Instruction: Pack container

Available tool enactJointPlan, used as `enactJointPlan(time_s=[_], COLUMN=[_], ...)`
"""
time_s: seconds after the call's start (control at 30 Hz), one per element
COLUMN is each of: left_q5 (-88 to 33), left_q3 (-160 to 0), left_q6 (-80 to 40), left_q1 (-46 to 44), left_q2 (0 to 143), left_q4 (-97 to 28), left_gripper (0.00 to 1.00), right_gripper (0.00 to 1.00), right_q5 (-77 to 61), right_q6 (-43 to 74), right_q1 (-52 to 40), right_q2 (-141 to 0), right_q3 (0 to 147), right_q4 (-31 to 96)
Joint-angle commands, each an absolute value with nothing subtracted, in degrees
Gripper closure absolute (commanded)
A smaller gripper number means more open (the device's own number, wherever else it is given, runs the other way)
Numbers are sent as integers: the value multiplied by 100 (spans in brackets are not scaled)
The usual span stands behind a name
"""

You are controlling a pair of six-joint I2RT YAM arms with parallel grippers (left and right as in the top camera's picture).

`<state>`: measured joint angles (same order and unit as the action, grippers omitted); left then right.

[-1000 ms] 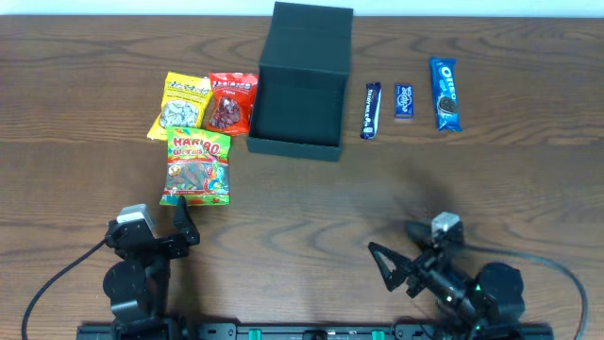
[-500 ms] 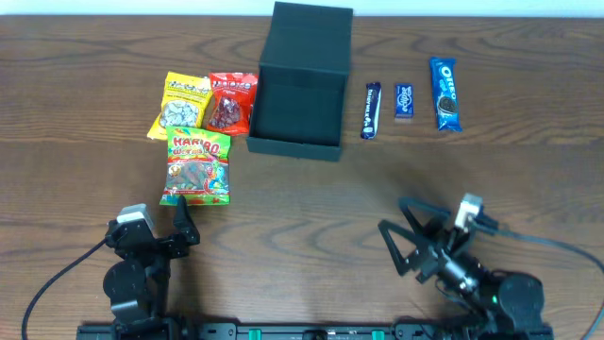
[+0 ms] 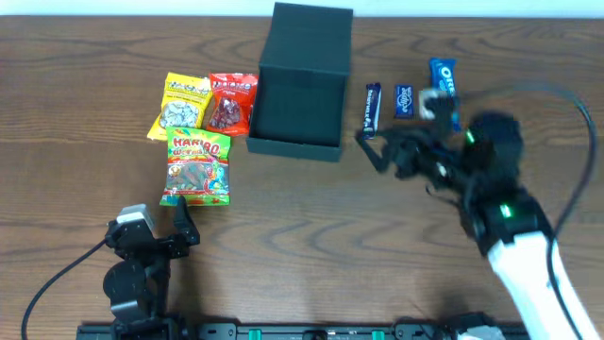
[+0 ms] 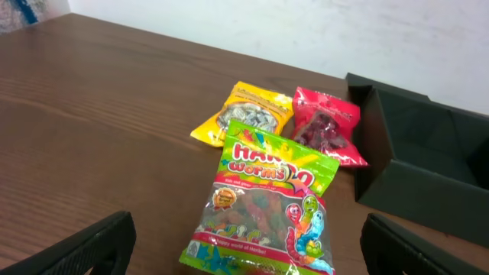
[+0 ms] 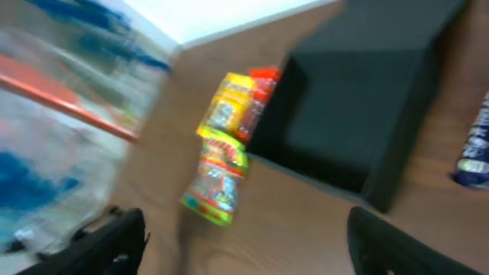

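At the left of the table, near its front edge, the left fingers sit spread wide and empty, just short of the gummy worm packet. A yellow packet and a red packet lie beyond it. Next comes the container, mid-table toward the far edge, its long axis running from near to far. Just right of its near corner the right fingers hang parted, gripping nothing, beside a dark snack bar. A small blue packet and a cookie pack lie further right. The container lies left of these fingers, so I judge them the nearer pair. The left wrist view shows the container's hollow inside, which overhead also reveals. The right wrist view is blurred, though both fingers show apart.
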<state>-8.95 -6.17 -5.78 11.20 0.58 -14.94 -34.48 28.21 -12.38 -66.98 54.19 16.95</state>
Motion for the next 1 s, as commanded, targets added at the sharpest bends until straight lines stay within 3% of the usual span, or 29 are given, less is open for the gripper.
enactJointPlan(time_s=[0.0, 0.23, 0.8, 0.97], left_q5=[-858, -856, -856, -856], left_q3=[-478, -475, -478, -478], left_q6=[-515, -515, -515, -515], left_q1=[1122, 1122, 1122, 1122], left_q2=[25, 25, 25, 25], left_q4=[-1549, -1549, -1549, -1549], left_gripper=[5, 5, 5, 5], right_gripper=[14, 15, 31, 60], right_q5=[-2386, -423, 1041, 1026], right_q6=[1850, 2403, 3494, 3492], right_q1=[-1658, -2467, -2880, -2877], right_q2=[-7483, -9666, -11371, -11546], right_q3=[6257, 8031, 8475, 8475], right_q4=[2130, 2963, 3391, 3446])
